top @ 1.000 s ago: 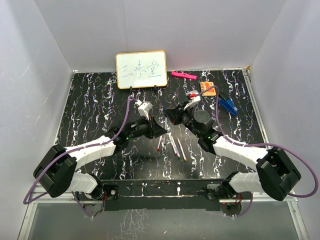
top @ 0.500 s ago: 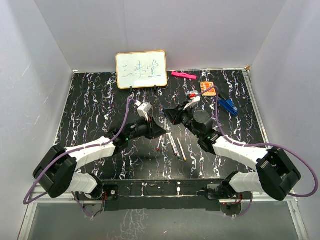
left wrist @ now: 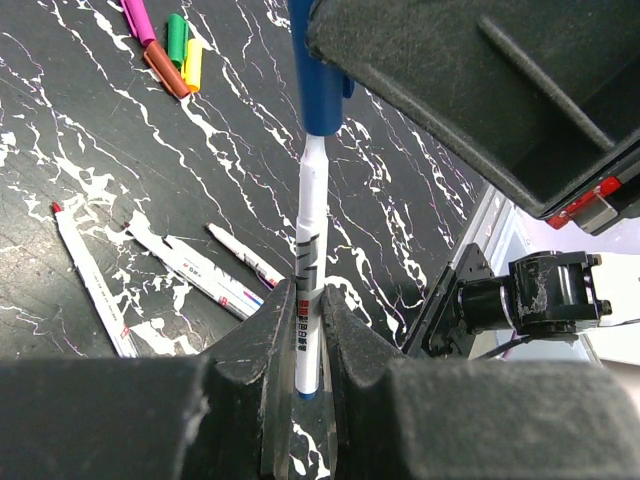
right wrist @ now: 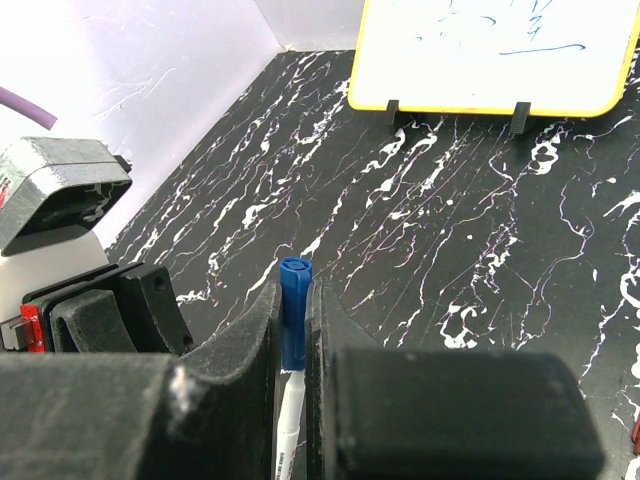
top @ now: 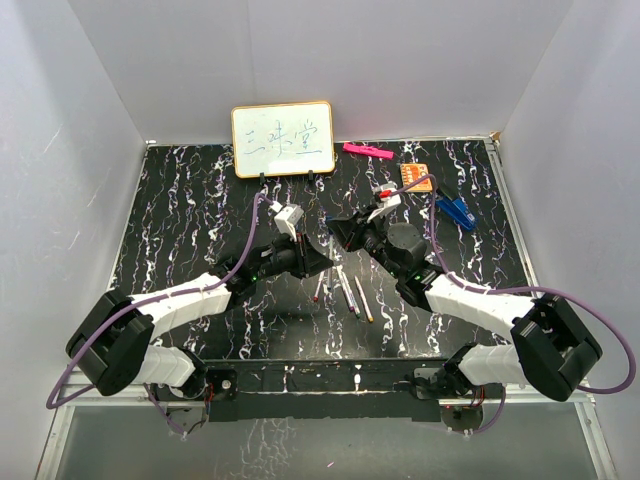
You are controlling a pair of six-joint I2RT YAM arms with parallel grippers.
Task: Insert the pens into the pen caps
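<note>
My left gripper (top: 318,260) is shut on a white-barrelled pen (left wrist: 309,230), gripping its rear end between the fingers (left wrist: 272,330). My right gripper (top: 342,230) is shut on a blue cap (right wrist: 293,300). The two grippers meet tip to tip above mid-table. The pen's front end is inside the blue cap (left wrist: 322,85), and the white barrel (right wrist: 290,420) hangs out below it. Several loose pens (top: 345,290) lie on the table under the grippers and also show in the left wrist view (left wrist: 190,270). Loose purple (left wrist: 138,18), green (left wrist: 177,35), yellow (left wrist: 192,62) and red-brown (left wrist: 165,72) caps lie together.
A small whiteboard (top: 283,138) stands at the back centre. A pink highlighter (top: 367,151) lies at the back. A blue clip-like object (top: 457,211) lies at the right. White walls enclose the black marbled table (top: 190,210) on three sides.
The right gripper has not moved. Both grippers stay together over mid-table, the left holding the pen and the right holding the cap.
</note>
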